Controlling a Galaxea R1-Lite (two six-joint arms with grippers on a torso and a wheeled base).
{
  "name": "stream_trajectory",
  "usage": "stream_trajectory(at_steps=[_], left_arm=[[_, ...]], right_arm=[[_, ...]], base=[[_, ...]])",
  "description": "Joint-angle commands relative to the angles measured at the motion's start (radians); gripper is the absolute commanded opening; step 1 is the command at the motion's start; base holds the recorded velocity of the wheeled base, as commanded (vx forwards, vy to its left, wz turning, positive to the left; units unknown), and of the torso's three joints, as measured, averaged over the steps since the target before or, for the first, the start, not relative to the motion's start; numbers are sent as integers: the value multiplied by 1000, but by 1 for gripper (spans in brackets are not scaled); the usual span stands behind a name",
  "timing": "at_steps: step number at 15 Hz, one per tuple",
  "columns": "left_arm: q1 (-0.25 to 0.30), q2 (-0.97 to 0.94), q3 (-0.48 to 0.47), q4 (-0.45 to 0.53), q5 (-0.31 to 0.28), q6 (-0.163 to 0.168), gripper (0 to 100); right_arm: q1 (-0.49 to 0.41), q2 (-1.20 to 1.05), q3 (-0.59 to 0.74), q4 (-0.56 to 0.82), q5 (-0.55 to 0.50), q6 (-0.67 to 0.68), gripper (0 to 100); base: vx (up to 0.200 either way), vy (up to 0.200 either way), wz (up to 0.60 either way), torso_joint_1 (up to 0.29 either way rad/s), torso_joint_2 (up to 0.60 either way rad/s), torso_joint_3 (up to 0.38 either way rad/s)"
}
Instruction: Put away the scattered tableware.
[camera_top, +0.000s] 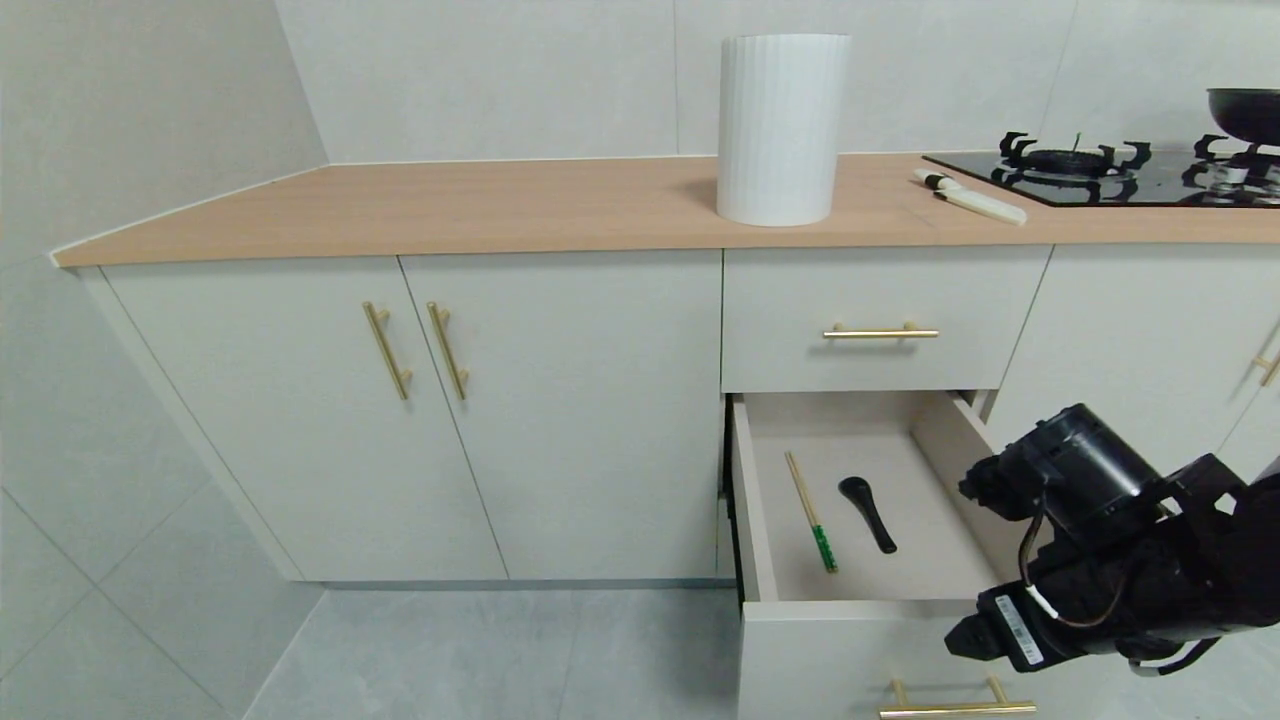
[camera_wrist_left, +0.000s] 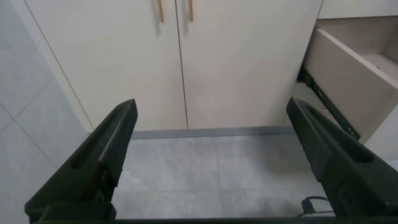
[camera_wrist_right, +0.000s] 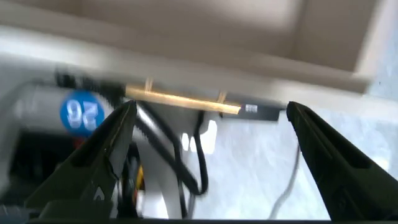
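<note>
Your right pincer (camera_wrist_right: 209, 107) is wide open and holds nothing. Your left pincer (camera_wrist_left: 211, 104) is wide open and empty too. The chopsticks (camera_top: 810, 510) and the black spoon (camera_top: 866, 512) lie side by side in the open drawer (camera_top: 752, 500), both pointing front to back. A white knife (camera_top: 968, 196) lies up on the bench (camera_top: 450, 205), between the tall white canister (camera_top: 778, 128) and the stove (camera_top: 1100, 175), so I think it is not put away yet. Your right arm (camera_top: 1100, 540) hangs low by the drawer's front right corner, so it is the nearer arm. The gold handle (camera_top: 957, 706) runs side to side, just ahead of the right pincer, and looks apart from it. The head view shows you the knife and what is in the drawer. The right wrist view shows the handle close up, past the open fingers. The left wrist view looks at the cupboard doors (camera_wrist_left: 236, 62) and the floor.
</note>
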Motion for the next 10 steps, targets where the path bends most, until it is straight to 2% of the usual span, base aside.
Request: stream_trajectory(at_steps=[1, 4, 8, 10], left_arm=[[0, 1, 0, -1, 0, 0, 100], [-1, 1, 0, 1, 0, 0, 100], [0, 1, 0, -1, 0, 2, 100], [-1, 1, 0, -1, 0, 2, 100]], right_arm=[[40, 35, 2, 27, 9, 1, 100], [72, 55, -1, 110, 29, 0, 100], [77, 174, -30, 106, 24, 15, 100], [75, 211, -61, 106, 19, 76, 100]], base=[[0, 0, 0, 0, 0, 0], [0, 0, 0, 0, 0, 0], [0, 0, 0, 0, 0, 0], [0, 0, 0, 0, 0, 0]])
